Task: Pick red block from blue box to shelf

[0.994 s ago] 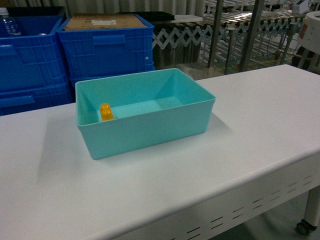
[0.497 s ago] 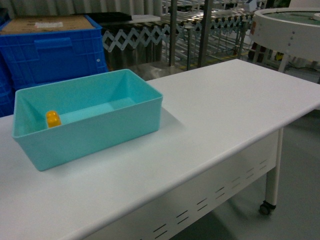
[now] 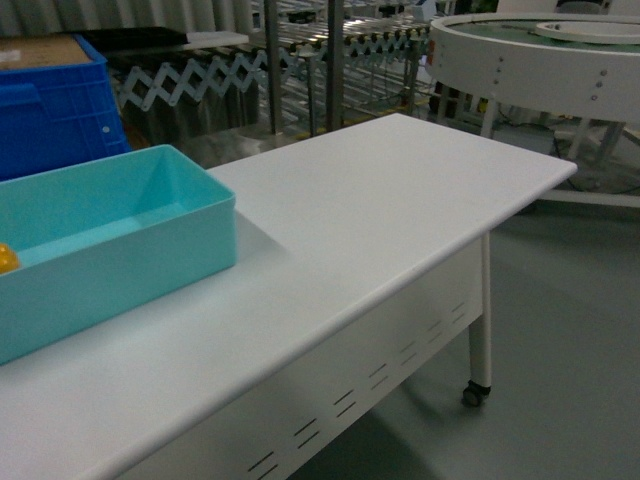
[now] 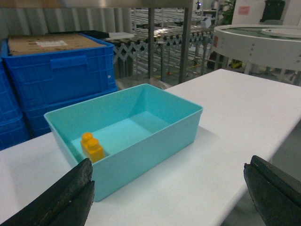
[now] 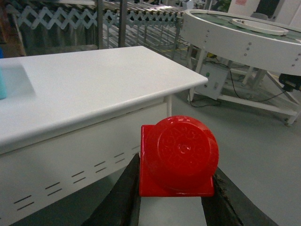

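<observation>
The red block (image 5: 178,162) shows its round stud face close to the right wrist camera, and my right gripper (image 5: 176,172) is shut on it, held in the air over the grey floor beside the table end. The blue box (image 3: 120,250) (image 4: 155,146) sits on the white table (image 3: 400,200) with a yellow brick (image 4: 92,147) in its left corner. High over the near table edge, in front of the box, my left gripper (image 4: 168,172) is open and holds nothing. The shelf (image 3: 330,60) (image 4: 186,42) of steel uprights stands behind the table. Neither gripper shows in the head view.
Dark blue ribbed crates (image 4: 61,70) stack behind the box at the left. A big round white turntable (image 3: 540,60) (image 5: 235,33) stands at the right past the table end. A grey scissor barrier (image 3: 190,80) runs in front of the rack. The table rolls on castors (image 3: 476,393).
The head view has swung to the right: the blue box slid from the middle to the left edge, and the table end and turntable came into view.
</observation>
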